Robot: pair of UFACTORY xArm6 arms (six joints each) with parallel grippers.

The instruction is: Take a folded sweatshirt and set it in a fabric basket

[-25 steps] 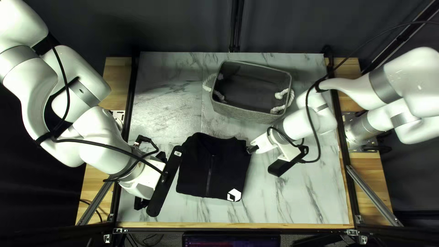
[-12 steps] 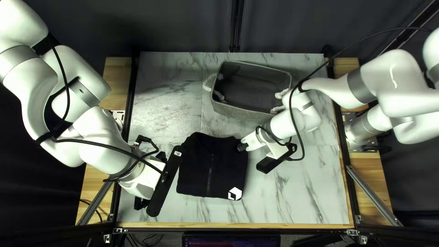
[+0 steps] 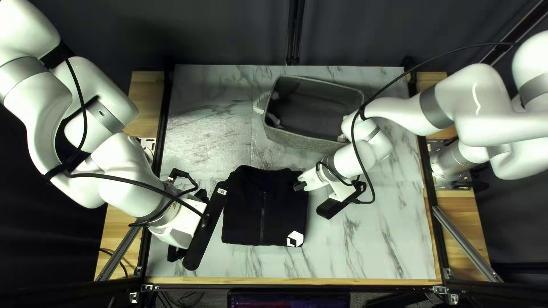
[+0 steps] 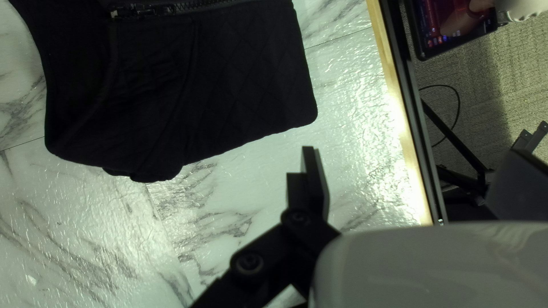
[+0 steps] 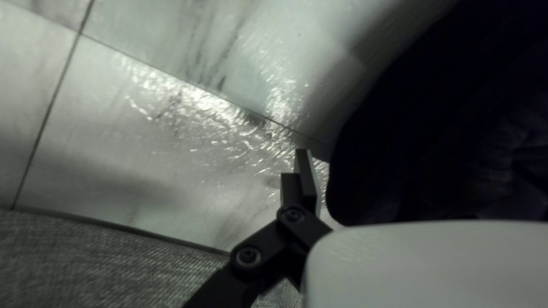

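Note:
The folded black sweatshirt (image 3: 245, 211) lies flat with its zipper showing. Left of it is my left gripper (image 3: 176, 252), partly hidden by its camera bar. My right gripper (image 3: 299, 185) touches the shirt's upper right corner. Behind the shirt stands the grey fabric basket (image 3: 302, 140). Ahead of and beside my left gripper (image 4: 311, 182) lies the sweatshirt (image 4: 240, 74), apart from its one visible finger; the other is hidden. The right wrist view has dark cloth (image 5: 428, 125) close beside the visible finger of my open right gripper (image 5: 305, 179); its other finger is hidden.
The marbled table (image 3: 200, 108) has a wooden near edge (image 3: 297, 280). Rope handles hang on the basket, and the right arm passes close to its right end. A person's hand (image 4: 459, 20) shows at a screen beyond the table edge. Grey fabric (image 5: 97, 251) lies near my right gripper.
My right gripper has moved left against the sweatshirt's upper right corner. That corner has shifted slightly left, while the white patch has slid a little right and up. The left arm stays still.

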